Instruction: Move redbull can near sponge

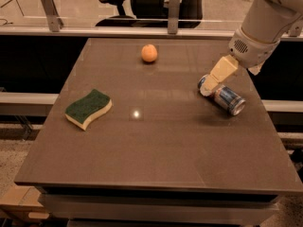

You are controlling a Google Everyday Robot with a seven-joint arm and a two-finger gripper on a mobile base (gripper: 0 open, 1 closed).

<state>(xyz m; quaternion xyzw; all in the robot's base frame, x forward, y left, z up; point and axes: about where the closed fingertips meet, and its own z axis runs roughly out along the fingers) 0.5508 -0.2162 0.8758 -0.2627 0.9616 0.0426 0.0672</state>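
Redbull can (222, 97), a slim shiny cylinder, lies sideways on the smooth brown surface (156, 145), well apart from the wavy green-topped foam sponge (88, 109), with the cream claw (207, 89) at its left end, spread fully open

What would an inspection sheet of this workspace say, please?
Surface: brown table, one bright glare spot near its middle.
Job's things: can lying on its side at the right; sponge flat at the left, green side up, far from the can.
Clutter: orange near the back edge.
Gripper: gripper low at the can's left end; contact cannot be told.
Cables: nothing seen on the table.
Surroundings: office chair beyond the table's back edge.
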